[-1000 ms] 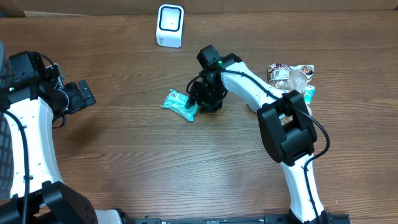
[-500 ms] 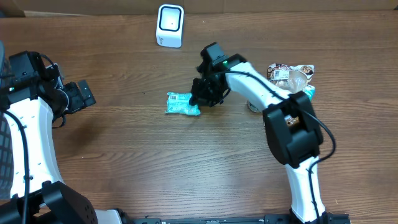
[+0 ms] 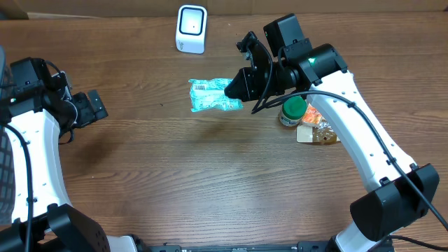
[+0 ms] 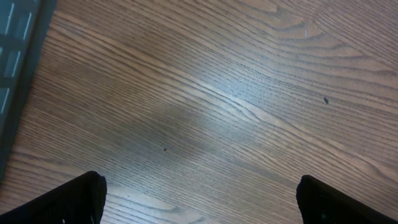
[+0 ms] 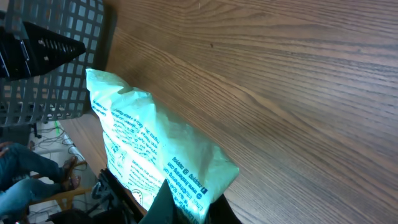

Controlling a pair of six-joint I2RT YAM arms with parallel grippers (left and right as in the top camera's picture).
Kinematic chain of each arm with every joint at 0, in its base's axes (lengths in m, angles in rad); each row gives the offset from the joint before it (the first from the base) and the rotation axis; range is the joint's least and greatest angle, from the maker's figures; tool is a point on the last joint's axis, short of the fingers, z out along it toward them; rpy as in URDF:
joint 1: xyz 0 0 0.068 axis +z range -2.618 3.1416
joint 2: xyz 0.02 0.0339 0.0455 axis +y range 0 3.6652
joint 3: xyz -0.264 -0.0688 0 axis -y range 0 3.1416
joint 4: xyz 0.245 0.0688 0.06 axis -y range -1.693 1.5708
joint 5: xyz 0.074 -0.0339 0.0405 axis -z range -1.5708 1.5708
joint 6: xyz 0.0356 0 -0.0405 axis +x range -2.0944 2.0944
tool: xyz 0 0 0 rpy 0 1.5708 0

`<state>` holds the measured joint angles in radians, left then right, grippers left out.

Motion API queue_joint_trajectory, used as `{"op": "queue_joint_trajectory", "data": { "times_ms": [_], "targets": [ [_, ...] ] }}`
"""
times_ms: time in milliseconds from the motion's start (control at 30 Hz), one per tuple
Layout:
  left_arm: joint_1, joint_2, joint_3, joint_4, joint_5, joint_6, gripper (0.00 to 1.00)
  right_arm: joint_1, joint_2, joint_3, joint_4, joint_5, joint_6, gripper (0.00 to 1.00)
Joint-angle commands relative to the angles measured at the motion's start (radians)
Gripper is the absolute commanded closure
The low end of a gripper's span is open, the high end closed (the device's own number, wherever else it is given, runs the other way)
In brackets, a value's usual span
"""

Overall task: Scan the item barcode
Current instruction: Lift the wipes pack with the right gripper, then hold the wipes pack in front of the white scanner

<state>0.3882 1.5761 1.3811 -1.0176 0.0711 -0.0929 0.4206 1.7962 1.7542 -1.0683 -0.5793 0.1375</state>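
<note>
The teal packet runs off the right wrist view's bottom edge; in the overhead view, the right arm half-hides a brown pouch.

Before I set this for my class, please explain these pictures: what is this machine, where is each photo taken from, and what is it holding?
Two white robot arms work at a wooden table. One picture looks down from above; the other two come from a camera on each wrist. The right gripper is shut on a teal packet, held off the table not far from a white scanner. The left gripper is open and empty. A green-lidded jar and a snack bag sit by the right arm.
</note>
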Motion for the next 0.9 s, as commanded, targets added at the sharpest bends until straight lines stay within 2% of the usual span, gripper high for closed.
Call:
{"op": "queue_joint_trajectory", "data": {
  "times_ms": [0,100,200,333,433,533,567,667,767,800,867],
  "targets": [
    [0.004,0.001,0.014,0.0,-0.003,0.027,0.0,-0.004,-0.06,0.017,-0.001,-0.014,-0.005,0.96],
    [0.004,0.001,0.015,0.0,-0.003,0.027,0.0,-0.004,-0.061,0.019,-0.015,0.1,0.137,0.96],
    [0.004,0.001,0.014,0.0,-0.003,0.027,0.0,-0.004,-0.055,0.072,-0.057,0.182,0.156,0.96],
    [0.004,0.001,0.014,0.0,-0.003,0.026,0.0,-0.002,0.01,0.275,-0.156,0.321,0.162,0.96],
    [0.004,0.001,0.014,0.0,-0.003,0.026,0.0,-0.001,0.131,0.527,-0.233,0.433,0.139,0.96],
    [0.004,0.001,0.014,0.0,-0.003,0.027,0.0,0.01,0.251,0.705,-0.215,0.576,0.033,0.96],
    [0.004,0.001,0.014,0.0,-0.003,0.027,0.0,0.031,0.29,0.721,-0.135,0.7,-0.058,0.96],
    [0.004,0.001,0.014,0.0,-0.003,0.026,0.0,0.079,0.355,0.708,0.045,0.898,-0.221,0.96],
    [0.004,0.001,0.014,0.0,-0.003,0.027,0.0,0.109,0.431,0.708,0.227,1.038,-0.326,0.96],
    [0.004,0.001,0.014,0.0,-0.003,0.026,0.0,0.118,0.481,0.708,0.328,1.114,-0.44,0.96],
    [0.004,0.001,0.014,0.0,-0.003,0.026,0.0,0.124,0.522,0.708,0.421,1.148,-0.561,0.96]
  ]
}}
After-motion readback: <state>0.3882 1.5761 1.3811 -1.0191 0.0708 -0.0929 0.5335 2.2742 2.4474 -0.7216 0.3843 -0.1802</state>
